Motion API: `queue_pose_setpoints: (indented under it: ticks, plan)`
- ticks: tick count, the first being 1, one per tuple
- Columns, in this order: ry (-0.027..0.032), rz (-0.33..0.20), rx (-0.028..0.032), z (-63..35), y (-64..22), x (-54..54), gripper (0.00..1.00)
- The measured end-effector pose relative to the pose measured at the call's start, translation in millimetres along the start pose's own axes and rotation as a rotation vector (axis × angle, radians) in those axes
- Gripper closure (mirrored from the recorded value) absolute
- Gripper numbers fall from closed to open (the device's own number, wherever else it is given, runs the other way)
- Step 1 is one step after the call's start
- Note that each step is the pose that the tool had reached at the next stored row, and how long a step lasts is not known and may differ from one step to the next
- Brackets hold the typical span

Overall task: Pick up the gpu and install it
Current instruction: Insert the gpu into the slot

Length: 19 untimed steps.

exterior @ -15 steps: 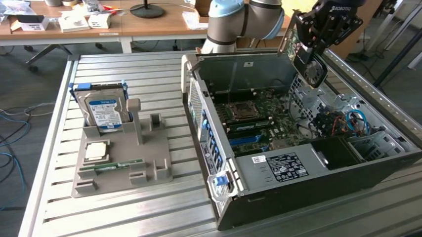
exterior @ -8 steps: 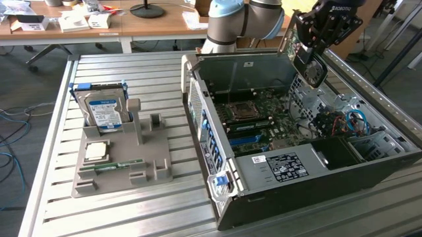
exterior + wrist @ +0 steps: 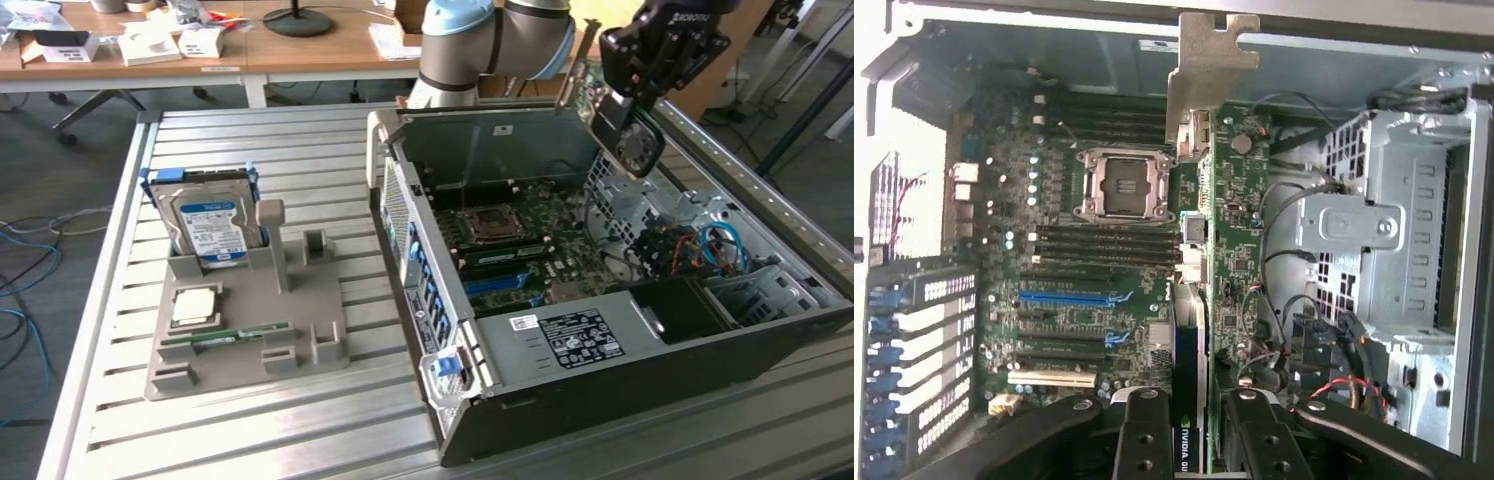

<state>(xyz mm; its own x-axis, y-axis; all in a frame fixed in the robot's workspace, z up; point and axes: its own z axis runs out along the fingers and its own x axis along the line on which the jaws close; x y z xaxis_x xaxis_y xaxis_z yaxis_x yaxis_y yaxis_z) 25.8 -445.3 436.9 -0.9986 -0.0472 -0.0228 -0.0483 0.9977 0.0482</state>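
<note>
Silver bracket and green board mark out the gpu, which the claw pinches edge-on between its two black fingers, one pressed to each face. The card hangs over the open computer case, not yet touching the motherboard, so the pick-up looks done and the work stands at lining up for the install. Seating it, as I judge, calls for the card's long edge set square above one of the slots, bracket toward the case's back wall, then a straight, gentle push. A tilt could jam it or snag the loose cables beside it. The wrist view gives the grip itself and the slots beneath the card. The exterior view gives the arm reaching high over the case's far corner and, well apart on the slatted desk, a grey holder with a hard drive standing in it
</note>
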Motion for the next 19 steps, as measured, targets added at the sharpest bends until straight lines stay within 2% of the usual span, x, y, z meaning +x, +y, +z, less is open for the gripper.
queue_pose_setpoints:
  ticks: [19]
  plan:
    - [0.0143, -0.289, 0.0042, 1.0, 0.0, 0.6, 0.74]
